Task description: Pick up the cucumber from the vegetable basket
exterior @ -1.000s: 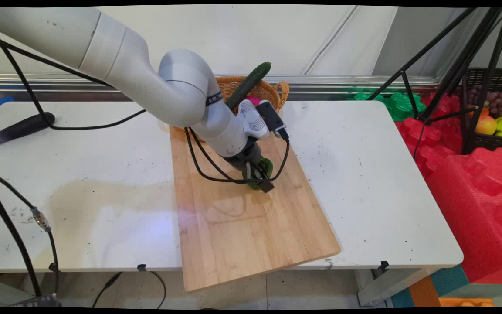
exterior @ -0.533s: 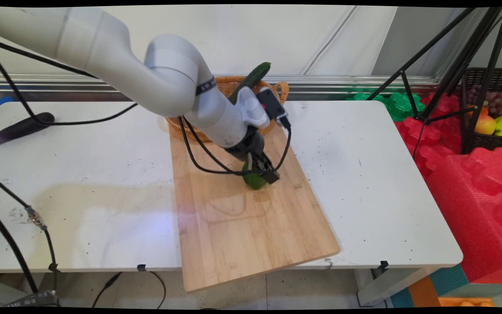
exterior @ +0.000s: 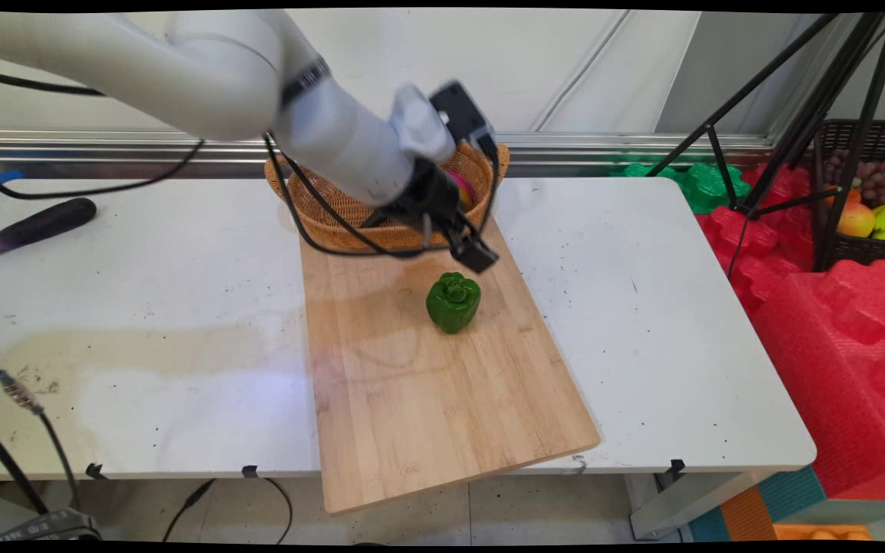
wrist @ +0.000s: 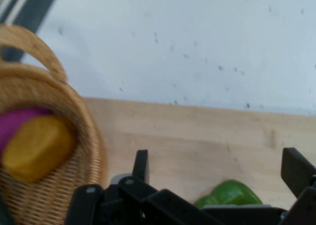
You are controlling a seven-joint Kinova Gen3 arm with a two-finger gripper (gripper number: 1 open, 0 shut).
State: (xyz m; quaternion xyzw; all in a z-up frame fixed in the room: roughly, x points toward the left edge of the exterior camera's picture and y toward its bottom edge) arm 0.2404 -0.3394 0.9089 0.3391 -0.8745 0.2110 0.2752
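A green bell pepper (exterior: 453, 301) stands alone on the wooden cutting board (exterior: 427, 384), stem side up. My gripper (exterior: 469, 247) hangs just above and behind it, over the board's far end by the wicker basket (exterior: 335, 203). In the hand view the gripper (wrist: 219, 168) is open, its fingers wide apart with nothing between them, and the pepper (wrist: 229, 194) shows low between them on the board (wrist: 197, 136). The basket (wrist: 64, 151) at the left of that view holds a yellow item (wrist: 37, 146) and a pink one (wrist: 17, 121).
A dark purple eggplant (exterior: 31, 225) lies at the table's far left. Black cables loop from the arm over the basket. Red and green foam blocks (exterior: 834, 322) and a dark crate of fruit (exterior: 869, 200) sit beyond the table's right edge, with a black tripod (exterior: 796, 100).
The gripper let go of the green pepper, which stays on the board, and rose back toward the basket. The arm swung upward and now hides the cucumber that stuck out of the basket.
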